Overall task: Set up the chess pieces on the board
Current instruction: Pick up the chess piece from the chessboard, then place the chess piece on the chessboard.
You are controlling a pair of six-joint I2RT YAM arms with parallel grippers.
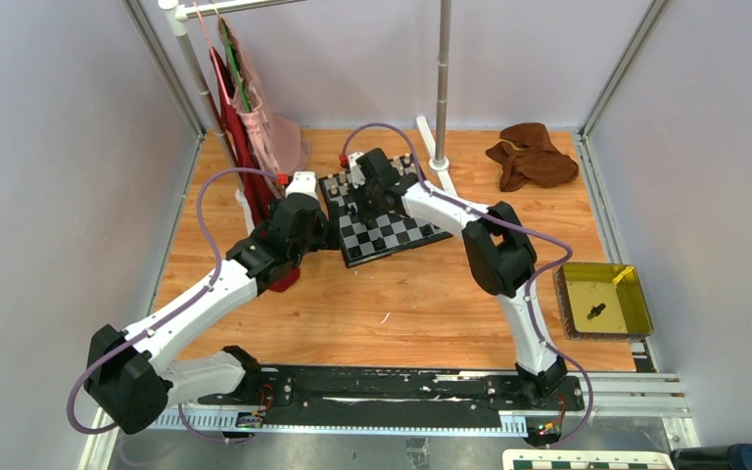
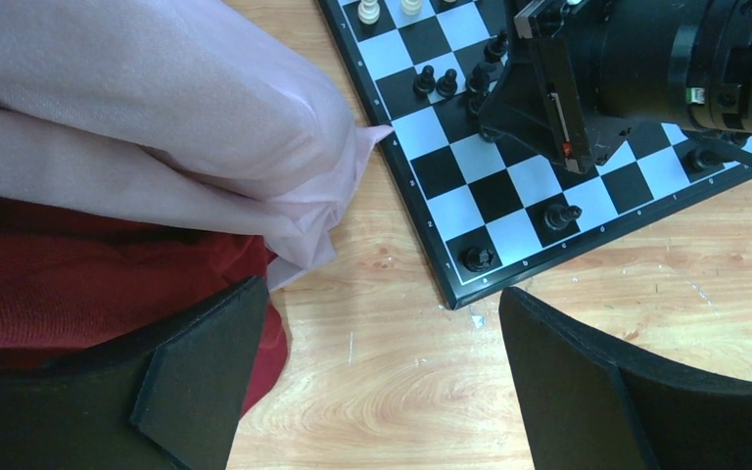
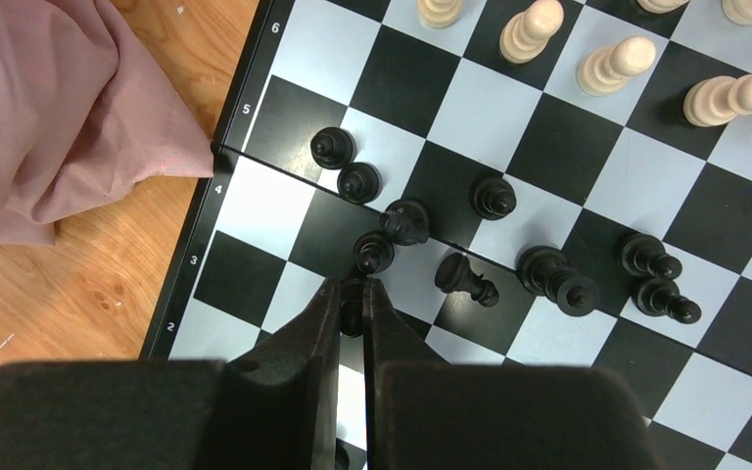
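The board [image 1: 392, 240] lies at the table's far middle. Several black chess pieces [image 3: 406, 220] crowd its middle and left-middle squares, and one black piece [image 3: 465, 277] lies on its side. Cream chess pieces [image 3: 529, 29] stand along the far rows. My right gripper [image 3: 352, 294] reaches down over the board's left part, its fingers shut on a small black piece [image 3: 352, 311] that shows between the tips. My left gripper [image 2: 382, 294] hangs open over bare wood just off the board's corner [image 2: 470, 284], with nothing between its fingers.
Pink cloth [image 2: 157, 108] and red cloth [image 2: 78, 284] hang from a rack and the pink one touches the board's left edge. A brown cloth [image 1: 532, 155] lies at the back right. A yellow tray [image 1: 627, 284] at the right holds one black piece [image 1: 595, 311]. A metal pole [image 1: 442, 78] stands behind the board.
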